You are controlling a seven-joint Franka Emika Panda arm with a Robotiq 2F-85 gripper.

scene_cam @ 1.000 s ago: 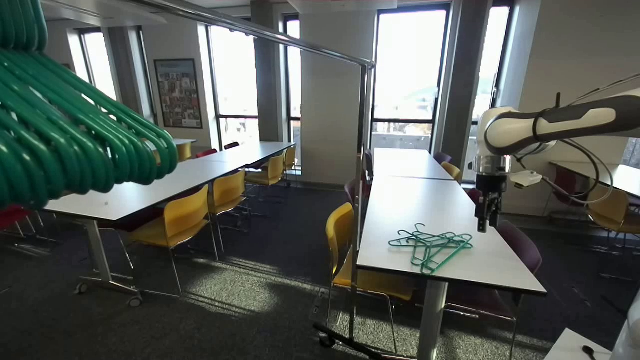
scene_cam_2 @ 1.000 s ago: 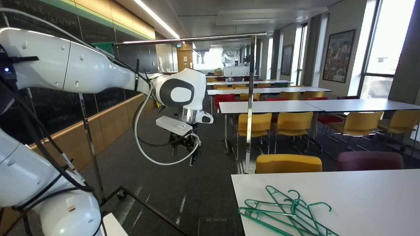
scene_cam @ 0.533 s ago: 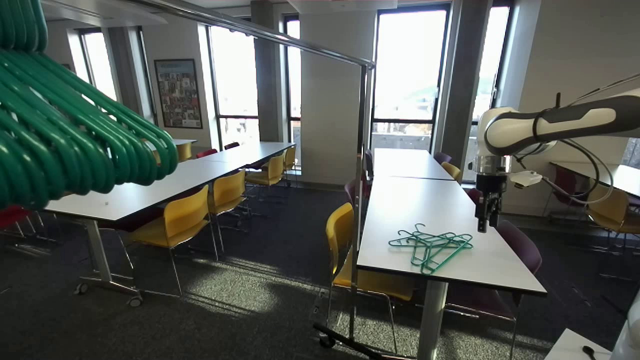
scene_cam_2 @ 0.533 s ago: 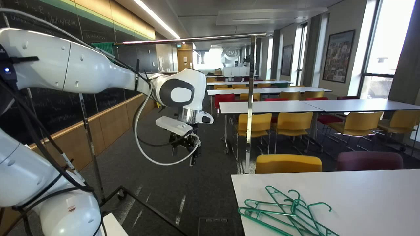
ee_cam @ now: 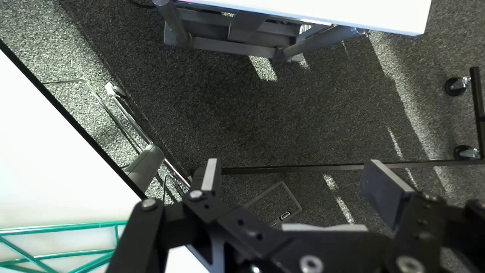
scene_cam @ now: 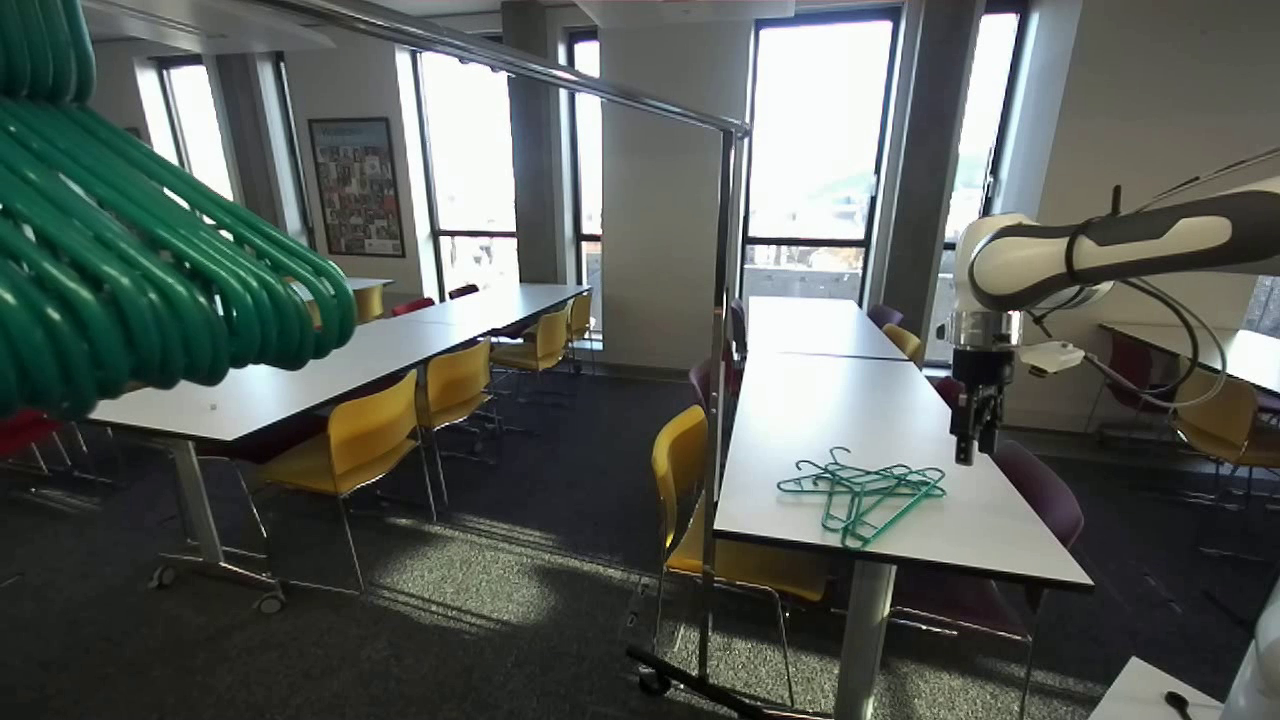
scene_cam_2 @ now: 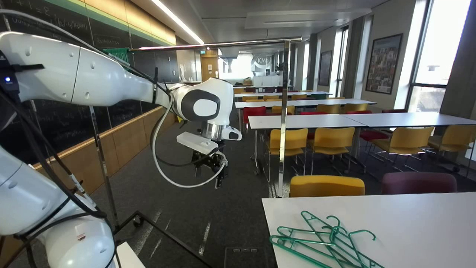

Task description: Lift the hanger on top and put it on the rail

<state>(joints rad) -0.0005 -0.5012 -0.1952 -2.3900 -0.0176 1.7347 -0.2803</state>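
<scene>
Nothing I could spot had moved since half a second earlier; the gripper (ee_cam: 295, 182), the arm (scene_cam_2: 100, 76) and the pile of hangers (scene_cam_2: 323, 243) all sat right where they'd been. The gripper was spread wide, big gap between its two fingers (ee_cam: 210, 176), and it had hold of nothing. It pointed straight down over the carpet (ee_cam: 303, 121), a dark base bar (ee_cam: 288, 169) crossing beneath it in the wrist view, and it hung off to the side of the hangers, not touching them. The white arm stretched out above it, with a pale cable (scene_cam_2: 188, 186) looping round near the gripper. As for the hangers, they lay in a messy green criss-cross heap near one end of a white table (scene_cam: 820, 400), hooks sticking out, and tbh I couldn't tell which one was on top. Part of that heap also poked into the lower left corner of the wrist view. The metal rail (scene_cam_2: 223, 44) ran along up high in both exterior views, joining an upright post (scene_cam_2: 284, 119), and in an exterior view a bunch of extra green hangers (scene_cam: 180, 260) filled the left foreground, hooks cut off at the top edge. A yellow chair (scene_cam: 680, 470) stood just beside the table, a purple chair (scene_cam_2: 419, 183) near it, and past them were tall windows (scene_cam: 820, 130).
</scene>
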